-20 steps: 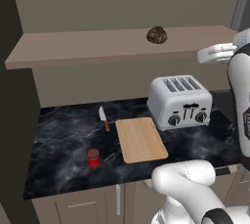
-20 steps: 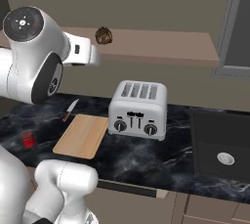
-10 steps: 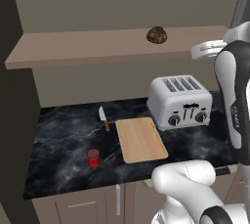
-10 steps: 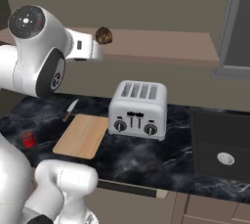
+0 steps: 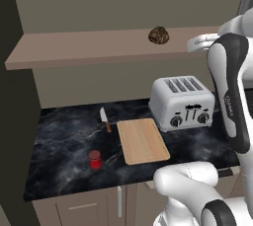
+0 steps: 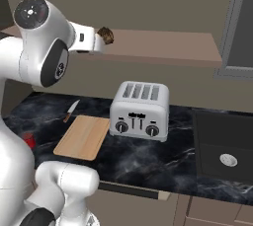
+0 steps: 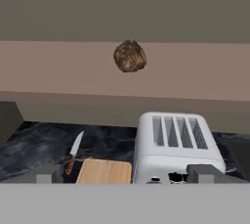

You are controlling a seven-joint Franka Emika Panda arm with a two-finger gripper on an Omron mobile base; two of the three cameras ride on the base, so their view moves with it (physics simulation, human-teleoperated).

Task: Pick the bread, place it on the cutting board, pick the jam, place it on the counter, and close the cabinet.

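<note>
Bread (image 5: 158, 35) is sitting on the brown shelf board (image 5: 89, 50) of the cabinet (image 5: 123, 8), alone and toward the shelf's right part in the left base view, and it is showing near the upper middle of the hand view. End effector (image 7: 127, 173) is hanging in the air in front of the shelf, well apart from the loaf, its fingers (image 7: 50, 173) standing spread wide with nothing between them. Below the shelf, the cutting board (image 5: 142, 140) is lying flat and bare on the black marble table (image 5: 64, 146), just left of a silver four-slot toaster (image 5: 182, 102). Jam (image 5: 94, 159) is standing upright on the table, to the left of the board and nearer the front edge, apart from it. Beyond the board's far left corner, a knife (image 5: 105, 120) with a reddish handle is lying on the table, its blade pointing toward the back wall. In the right base view, a dark sink (image 6: 225, 148) is lying sunk into the table to the right of the toaster, and the dark cabinet door panel (image 6: 241, 22) is showing at the upper right.
</note>
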